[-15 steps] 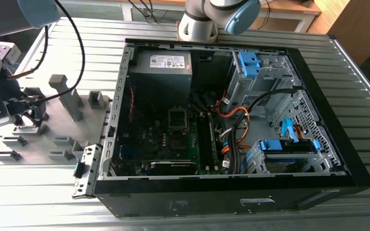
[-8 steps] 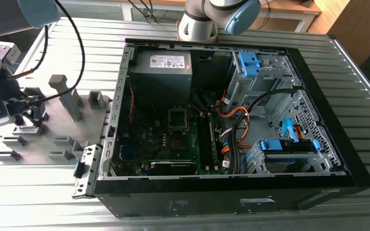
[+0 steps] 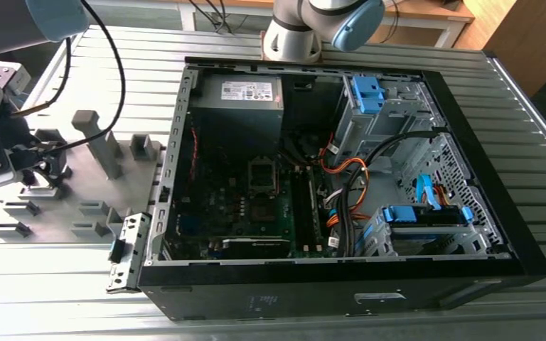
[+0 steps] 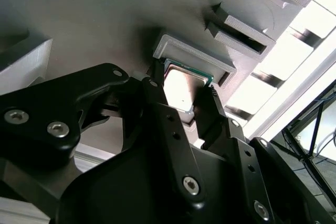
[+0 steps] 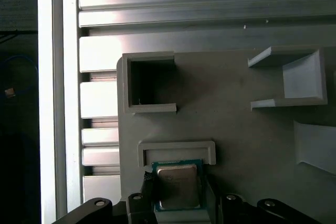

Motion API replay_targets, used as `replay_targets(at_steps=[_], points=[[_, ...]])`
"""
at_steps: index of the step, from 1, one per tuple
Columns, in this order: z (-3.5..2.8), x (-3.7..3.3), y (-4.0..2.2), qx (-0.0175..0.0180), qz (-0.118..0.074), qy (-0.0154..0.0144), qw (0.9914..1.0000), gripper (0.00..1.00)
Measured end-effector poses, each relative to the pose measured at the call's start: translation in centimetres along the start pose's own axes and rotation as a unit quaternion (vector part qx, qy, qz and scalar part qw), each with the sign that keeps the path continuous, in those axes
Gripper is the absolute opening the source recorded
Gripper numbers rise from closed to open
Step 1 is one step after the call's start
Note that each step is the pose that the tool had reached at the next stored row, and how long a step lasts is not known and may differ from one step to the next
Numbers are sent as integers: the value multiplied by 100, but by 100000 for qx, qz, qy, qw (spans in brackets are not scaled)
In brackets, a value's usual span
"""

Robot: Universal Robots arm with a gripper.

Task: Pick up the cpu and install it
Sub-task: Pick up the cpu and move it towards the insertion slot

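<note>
cpu (image 5: 177, 188) in grey holder (image 5: 176, 147) | end effector (image 5: 178, 184) clamped on its sides | ribbed metal table (image 5: 184, 30) beyond

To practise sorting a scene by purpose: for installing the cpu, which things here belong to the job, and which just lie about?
Job: small square tan-grey metal cpu; black pincer straddling it; open black computer case.
Lying about: tall grey plastic post; orange cables; blue plastic drive brackets.

I count one cpu (image 5: 177, 187) and one gripper (image 4: 181, 98) with two fingers (image 4: 160, 108). Also one open computer case (image 3: 301, 302) and one grey fixture plate (image 5: 231, 124)
</note>
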State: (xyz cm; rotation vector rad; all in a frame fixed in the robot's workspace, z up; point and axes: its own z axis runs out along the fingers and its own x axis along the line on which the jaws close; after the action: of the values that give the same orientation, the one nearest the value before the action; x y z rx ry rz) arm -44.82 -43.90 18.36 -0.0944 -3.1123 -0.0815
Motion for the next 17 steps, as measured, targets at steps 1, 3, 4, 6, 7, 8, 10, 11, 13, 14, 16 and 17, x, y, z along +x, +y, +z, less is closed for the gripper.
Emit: replay_targets(at_steps=[1,3,4,6,7,8,10,11,13,14,16,17], points=[[0,0,0,-1,1,-1,100000,47],[0,0,0,-4,23,-3,100000,47],[0,0,0,-6,56,-11,100000,47],[-2,-1,0,-20,110,-23,100000,47],[-3,0,1,-19,149,-27,100000,47],[-4,0,1,-22,215,-30,100000,47],[-8,0,1,-20,439,-31,99999,47],[-9,0,1,-27,531,-39,99999,47],[-15,0,1,-29,649,-47,99998,47],[-19,1,1,-22,674,-38,99998,47],[-23,0,2,-30,703,-50,99998,47],[-28,1,2,-21,711,-39,99997,47]])
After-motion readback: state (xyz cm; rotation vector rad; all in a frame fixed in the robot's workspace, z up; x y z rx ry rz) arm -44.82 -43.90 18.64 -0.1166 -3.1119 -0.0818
